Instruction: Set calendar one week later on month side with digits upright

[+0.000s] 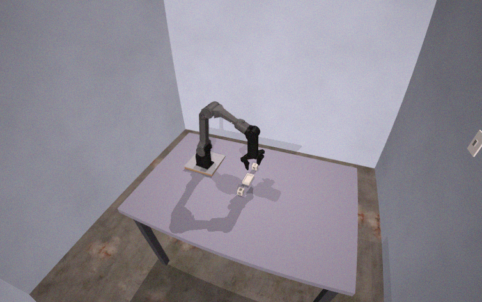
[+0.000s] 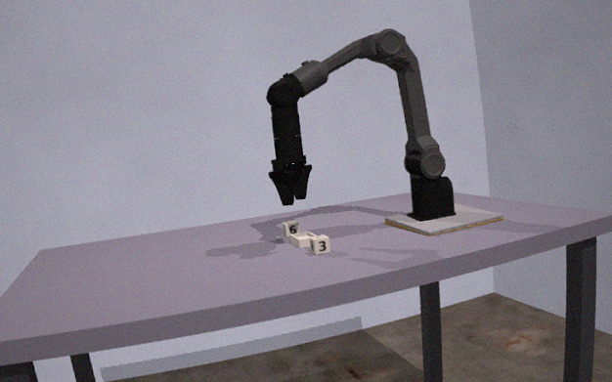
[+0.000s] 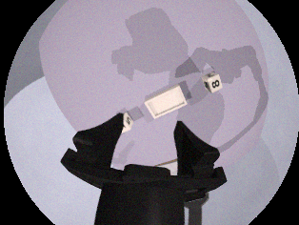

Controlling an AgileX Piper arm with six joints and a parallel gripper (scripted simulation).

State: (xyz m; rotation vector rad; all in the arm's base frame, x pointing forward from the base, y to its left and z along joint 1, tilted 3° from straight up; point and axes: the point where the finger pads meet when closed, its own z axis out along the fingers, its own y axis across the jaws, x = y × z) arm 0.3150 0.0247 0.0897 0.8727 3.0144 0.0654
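Lilac desk (image 1: 291,228) lies under me, and on it my three pieces sit in a short row. My jaws (image 2: 292,197) hang well above the surface, spread as wide as they go, with nothing between them; my fingers point straight down.

From the wrist view the cream tray (image 3: 166,101) lies flat at about 12 o'clock from my fingertips, its floor bare. One cube (image 3: 211,84) stands on the desk just off the tray's end toward 2 o'clock, an 8 on its top face. The other cube (image 3: 127,120) stands off the opposite end, toward 8 o'clock, partly hidden behind my left finger, so I cannot read its top.

From the exterior view the cube marked 6 (image 2: 290,228) is at the far end of the tray (image 2: 301,241) and the cube marked 3 (image 2: 319,244) at the near end; both rest on the desk beside the tray, not inside it. Whether they touch the tray's ends I cannot tell.

From the top view I hover over the far cube (image 1: 254,166), with the tray (image 1: 247,180) and near cube (image 1: 240,191) trailing off toward 7 o'clock. My base plate (image 1: 217,167) sits at 9 o'clock from the far cube, well apart. I cannot make out the month's name in any view.
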